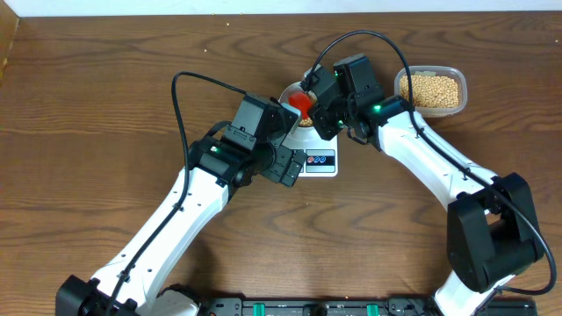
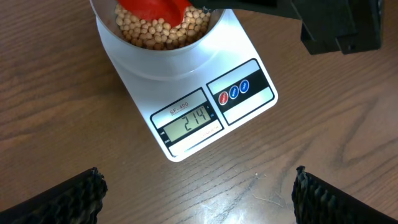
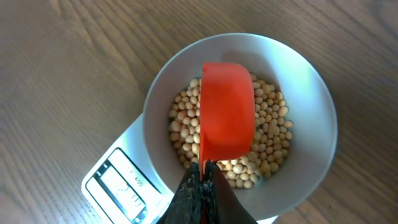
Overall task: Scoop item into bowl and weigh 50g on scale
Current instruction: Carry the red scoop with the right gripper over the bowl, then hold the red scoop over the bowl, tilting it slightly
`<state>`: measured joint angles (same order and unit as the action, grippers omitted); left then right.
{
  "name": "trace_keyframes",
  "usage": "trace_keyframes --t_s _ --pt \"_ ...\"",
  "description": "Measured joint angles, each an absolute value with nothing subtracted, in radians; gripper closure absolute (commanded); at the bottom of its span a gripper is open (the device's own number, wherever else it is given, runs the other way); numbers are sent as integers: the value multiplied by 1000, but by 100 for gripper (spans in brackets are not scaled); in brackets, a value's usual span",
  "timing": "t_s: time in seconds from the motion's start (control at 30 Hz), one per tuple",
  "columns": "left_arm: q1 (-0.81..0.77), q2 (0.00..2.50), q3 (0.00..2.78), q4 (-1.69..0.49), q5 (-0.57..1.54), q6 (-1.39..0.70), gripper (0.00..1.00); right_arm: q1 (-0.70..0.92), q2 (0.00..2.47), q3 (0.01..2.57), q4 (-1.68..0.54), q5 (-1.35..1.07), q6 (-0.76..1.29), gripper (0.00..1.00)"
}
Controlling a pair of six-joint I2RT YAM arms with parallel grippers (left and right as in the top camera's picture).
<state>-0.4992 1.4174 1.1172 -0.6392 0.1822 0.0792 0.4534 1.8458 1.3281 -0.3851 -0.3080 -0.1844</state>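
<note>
The pale bowl (image 3: 311, 124) stands on the white scale (image 2: 205, 118) and holds a layer of tan beans (image 3: 267, 124). The scale's display (image 2: 189, 121) shows the digits 214. My right gripper (image 3: 204, 177) is shut on the handle of a red scoop (image 3: 227, 112), which hangs tipped over the bowl with its underside toward the wrist camera. From overhead the scoop (image 1: 303, 103) sits over the bowl (image 1: 288, 91) at the table's middle back. Over the bare wood just in front of the scale, my left gripper (image 2: 199, 193) stands open and wide, holding nothing.
A clear plastic tub (image 1: 430, 89) of the same beans stands at the back right, beside the right arm. The right wrist's black housing (image 2: 339, 25) hangs just past the scale's right corner. Both arms crowd around the scale (image 1: 318, 161).
</note>
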Motion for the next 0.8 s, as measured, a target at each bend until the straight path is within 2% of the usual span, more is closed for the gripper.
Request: trace_keyframes --t_s 0.8 --pt "-499 1417 1117 -639 182 79 2 374 1846 1328 -357 -488 -135 99"
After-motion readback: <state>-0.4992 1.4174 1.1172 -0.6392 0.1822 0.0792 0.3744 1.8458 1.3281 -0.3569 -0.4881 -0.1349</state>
